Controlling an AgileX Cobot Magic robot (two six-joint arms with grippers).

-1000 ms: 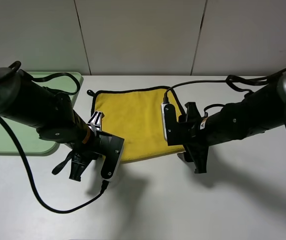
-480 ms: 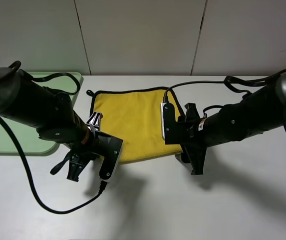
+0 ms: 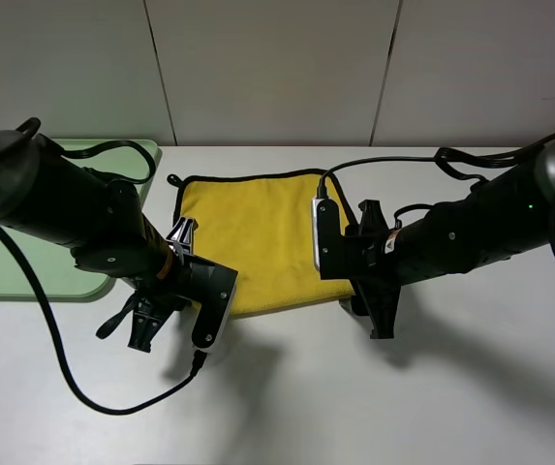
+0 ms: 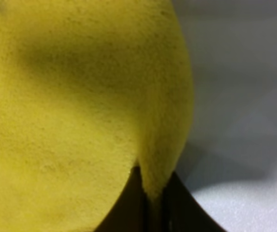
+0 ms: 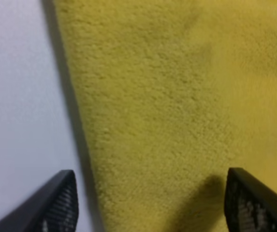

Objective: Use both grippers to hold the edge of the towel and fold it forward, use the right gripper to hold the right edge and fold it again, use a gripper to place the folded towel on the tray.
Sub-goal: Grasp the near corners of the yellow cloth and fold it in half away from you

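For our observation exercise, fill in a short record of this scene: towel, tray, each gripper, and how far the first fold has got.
Towel: yellow, lying on the white table
Tray: pale green, left of towel, not holding it
Left gripper: shut on towel
Right gripper: open, straddling the towel's front edge
First fold: not yet done

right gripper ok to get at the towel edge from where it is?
Probably yes. The right gripper is open, its jaws straddling the towel edge: one over the bare table, one over the cloth, nothing between. How high it sits above the edge is unclear.
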